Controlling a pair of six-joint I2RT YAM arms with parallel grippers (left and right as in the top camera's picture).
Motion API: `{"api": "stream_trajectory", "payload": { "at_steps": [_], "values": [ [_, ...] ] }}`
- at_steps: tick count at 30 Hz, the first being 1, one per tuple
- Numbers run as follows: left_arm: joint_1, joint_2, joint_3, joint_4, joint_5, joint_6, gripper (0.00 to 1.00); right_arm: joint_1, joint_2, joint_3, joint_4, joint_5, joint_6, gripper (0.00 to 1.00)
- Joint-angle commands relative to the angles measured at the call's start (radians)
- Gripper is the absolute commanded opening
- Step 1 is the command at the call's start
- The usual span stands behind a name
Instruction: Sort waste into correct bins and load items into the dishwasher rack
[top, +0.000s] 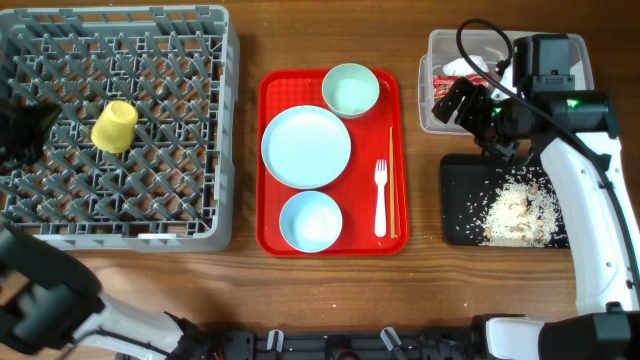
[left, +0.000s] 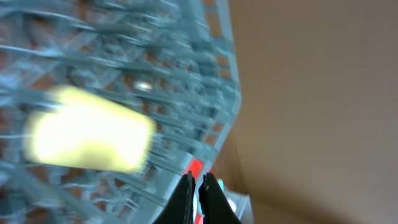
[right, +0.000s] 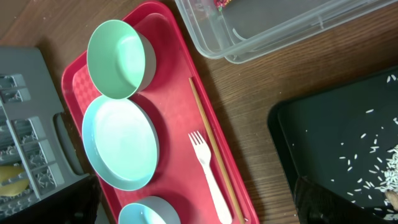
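From overhead, the grey rack (top: 180, 215) fills the table's 9 o'clock side with the yellow cup (top: 115, 126) lying on its pegs, and the left gripper (top: 25, 130) is a dark blur at the cup's 9 o'clock. On the red tray (top: 270, 235) in the middle, the green bowl (top: 350, 90) sits at 1 o'clock, the white plate (top: 306, 147) at 10 and the blue bowl (top: 310, 221) at 6, with the fork (top: 380, 197) and chopsticks (top: 392, 180) side by side at 3. At the table's 2 o'clock the clear tub (top: 432, 45) holds the wrapper (top: 443, 80), and the right gripper (top: 462, 100) hangs over its lower edge. The black tray (top: 465, 190) at 4 o'clock carries the rice scraps (top: 520, 212). The left wrist view is badly blurred: the fingers (left: 185, 199) are pressed almost together and empty, with the cup at their 10 o'clock on the rack. In the right wrist view the fingers (right: 323, 202) are dark shapes in the two lower corners, spread wide with nothing held, above the red tray and the black tray
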Motion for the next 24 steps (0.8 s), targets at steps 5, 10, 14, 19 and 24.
{"api": "stream_trajectory", "payload": {
  "at_steps": [5, 10, 14, 19, 24],
  "values": [
    [-0.42, -0.103, 0.002, -0.053, -0.801, 0.057, 0.04, 0.001, -0.007, 0.018, 0.002, -0.01, 0.008, 1.0],
    [-0.55, -0.058, 0.002, -0.064, -1.114, 0.057, 0.04, 0.001, -0.007, 0.018, 0.002, -0.01, 0.008, 1.0],
    [-0.547, -0.028, 0.002, -0.06, -1.121, 0.085, 0.04, 0.001, -0.007, 0.018, 0.002, -0.01, 0.008, 0.99],
    [-0.539, 0.028, 0.002, -0.058, -1.124, 0.11, 0.04, 0.001, -0.007, 0.018, 0.002, -0.01, 0.008, 1.0],
    [-0.525, 0.046, 0.002, -0.045, -1.125, 0.111, 0.04, 0.001, -0.007, 0.018, 0.002, -0.01, 0.008, 1.0]
  ]
}}
